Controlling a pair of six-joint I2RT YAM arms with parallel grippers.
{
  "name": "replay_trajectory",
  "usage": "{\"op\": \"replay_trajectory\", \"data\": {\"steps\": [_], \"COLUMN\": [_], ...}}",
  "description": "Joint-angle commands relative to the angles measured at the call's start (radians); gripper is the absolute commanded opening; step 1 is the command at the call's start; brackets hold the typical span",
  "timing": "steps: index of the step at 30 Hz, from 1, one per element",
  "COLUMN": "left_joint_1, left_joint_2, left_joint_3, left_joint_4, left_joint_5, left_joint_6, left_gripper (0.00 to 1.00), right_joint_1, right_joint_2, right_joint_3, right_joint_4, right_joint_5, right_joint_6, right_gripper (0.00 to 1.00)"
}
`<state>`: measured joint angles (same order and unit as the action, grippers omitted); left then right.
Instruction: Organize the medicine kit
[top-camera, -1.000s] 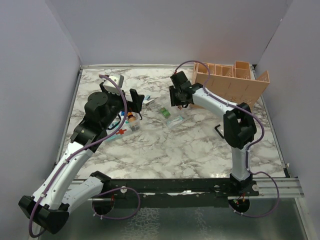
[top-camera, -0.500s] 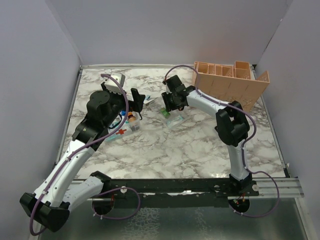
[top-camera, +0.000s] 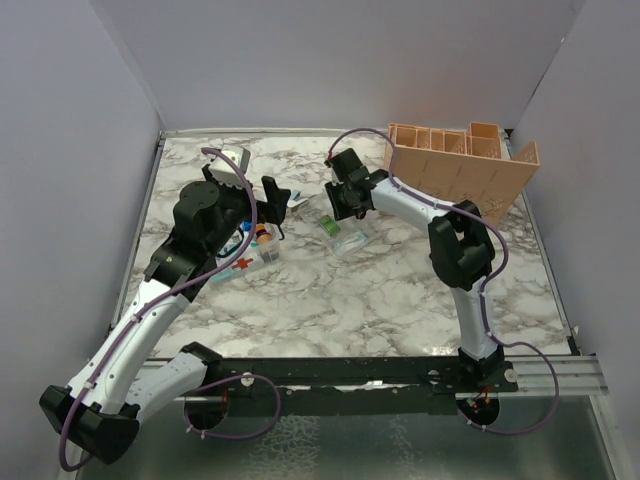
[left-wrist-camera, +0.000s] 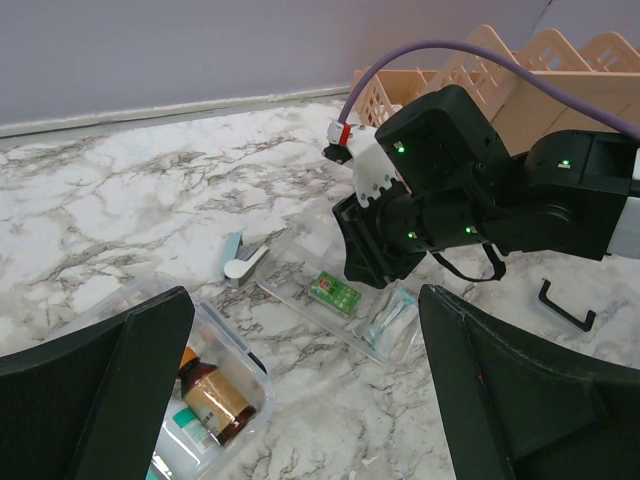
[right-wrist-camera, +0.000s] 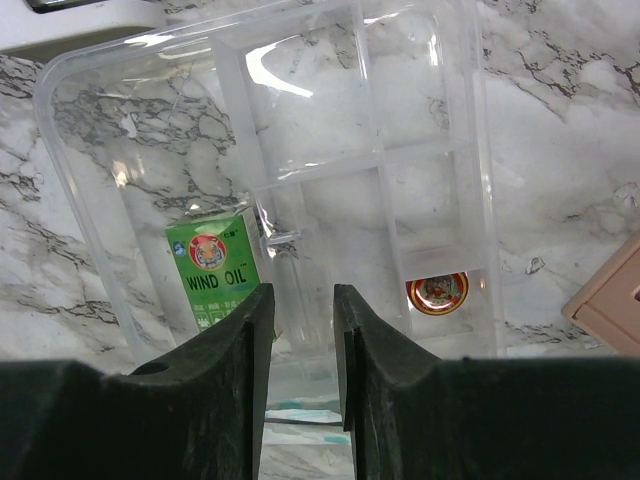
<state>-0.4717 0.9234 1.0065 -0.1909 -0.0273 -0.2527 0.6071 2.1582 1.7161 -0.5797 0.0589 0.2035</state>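
Shifting leftward from beside the peach organizer with the right gripper, now hanging over the clear divided tray holding a Wind Oil box, with jaws narrowing astride a divider, grip impossible to confirm. Holding the left gripper spread wide above the medicine kit, left of centre. Judging the kit light, stiff, slick: pinching a thin rim likely safest.

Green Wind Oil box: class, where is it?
Right wrist view: the green Wind Oil box lies inside the clear divided tray, lower left, beside the right gripper.
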Motion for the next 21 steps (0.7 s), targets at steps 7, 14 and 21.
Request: {"op": "replay_trajectory", "data": {"steps": [7, 14, 21], "left_joint_1": [-0.004, -0.004, -0.004], "left_joint_2": [-0.015, -0.013, -0.016], "left_joint_3": [0.000, -0.008, -0.012], "left_joint_4": [0.020, 0.020, 0.020], "left_joint_5": [-0.004, -0.003, -0.006], "left_joint_6": [-0.002, -0.001, 0.001], "left_gripper": [0.99, 0.99, 0.99], "right_joint_1": [0.002, 0.002, 0.002], "right_joint_2": [0.036, 0.052, 0.069], "right_joint_3": [0.024, 0.023, 0.026], "right_joint_4": [-0.017, -0.030, -0.033], "right_joint_5": [0.015, -0.037, -0.089], "right_joint_6": [-0.063, -0.095, -0.104], "right_gripper": [0.32, 0.37, 0.45]}}
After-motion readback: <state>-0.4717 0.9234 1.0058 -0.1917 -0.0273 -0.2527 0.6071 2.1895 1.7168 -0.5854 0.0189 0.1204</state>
